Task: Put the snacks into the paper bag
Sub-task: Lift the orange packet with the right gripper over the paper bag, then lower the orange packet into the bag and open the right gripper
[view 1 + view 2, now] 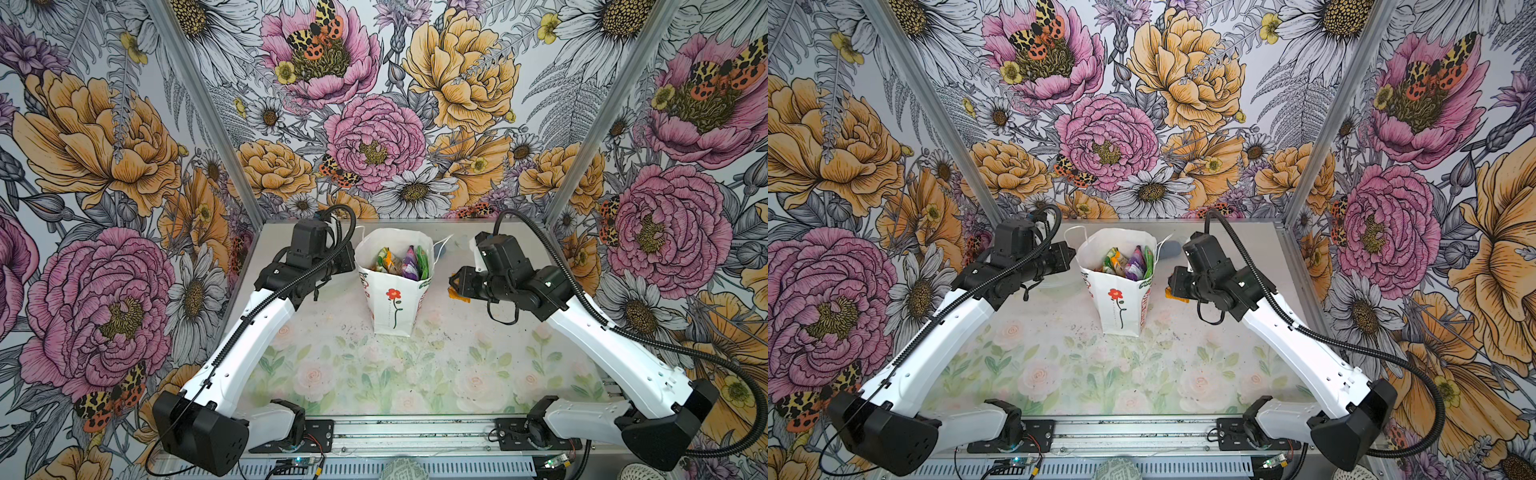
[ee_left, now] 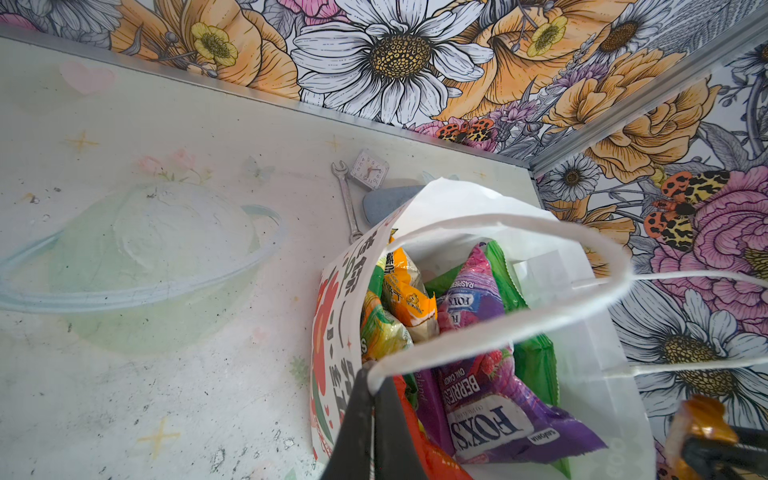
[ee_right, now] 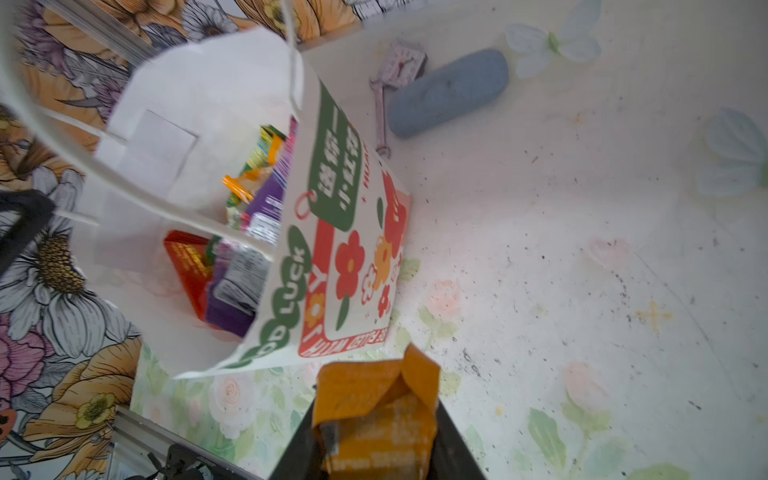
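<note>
Fox's Berries candy bag (image 2: 494,424) inside "JOY"-printed paper bag (image 3: 340,232)

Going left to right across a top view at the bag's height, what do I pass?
Left hand, pinching the bag's edge → paper bag → orange packet, clamped in the right hand.

the paper bag (image 1: 392,299) stands at mid-table (image 1: 457,353), between my grippers, snacks (image 2: 478,332) inside it. my left gripper (image 2: 369,399) pinches its handle (image 2: 540,232) at the left rim. right of it, my right gripper (image 1: 456,283) holds a packet (image 3: 374,399). behind the bag lie a wrench (image 2: 347,199), clock (image 2: 369,169) and case (image 3: 449,91).
</note>
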{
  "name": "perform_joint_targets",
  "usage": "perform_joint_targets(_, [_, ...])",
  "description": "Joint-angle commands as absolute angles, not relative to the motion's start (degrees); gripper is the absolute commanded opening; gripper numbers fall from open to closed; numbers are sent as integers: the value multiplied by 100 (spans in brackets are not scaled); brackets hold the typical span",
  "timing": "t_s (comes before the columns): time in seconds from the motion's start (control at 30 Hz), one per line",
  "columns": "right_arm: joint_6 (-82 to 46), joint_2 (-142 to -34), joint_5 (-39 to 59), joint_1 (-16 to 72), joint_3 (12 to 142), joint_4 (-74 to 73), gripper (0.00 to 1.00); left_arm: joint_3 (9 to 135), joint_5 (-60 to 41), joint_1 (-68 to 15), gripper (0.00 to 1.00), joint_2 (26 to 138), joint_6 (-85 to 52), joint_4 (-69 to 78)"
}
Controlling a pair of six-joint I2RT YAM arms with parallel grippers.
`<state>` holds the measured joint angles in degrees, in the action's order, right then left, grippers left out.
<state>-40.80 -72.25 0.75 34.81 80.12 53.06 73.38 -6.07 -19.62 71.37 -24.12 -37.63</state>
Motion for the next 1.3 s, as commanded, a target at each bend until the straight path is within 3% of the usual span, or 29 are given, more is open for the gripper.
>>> perform_joint_targets(0.0, [-3886,-7370,50,3476,8630,5443,21,7585,-536,-1872,0,7024,-2469,-3305])
perform_joint_targets(0.53, [-3291,-8941,-288,3944,11126,5234,20,7607,-637,-1861,0,7035,-2479,-3309])
perform_joint_targets(1.27, [-2875,-11204,-255,4311,12706,5748,21,7611,-698,-1863,0,7032,-2505,-3308])
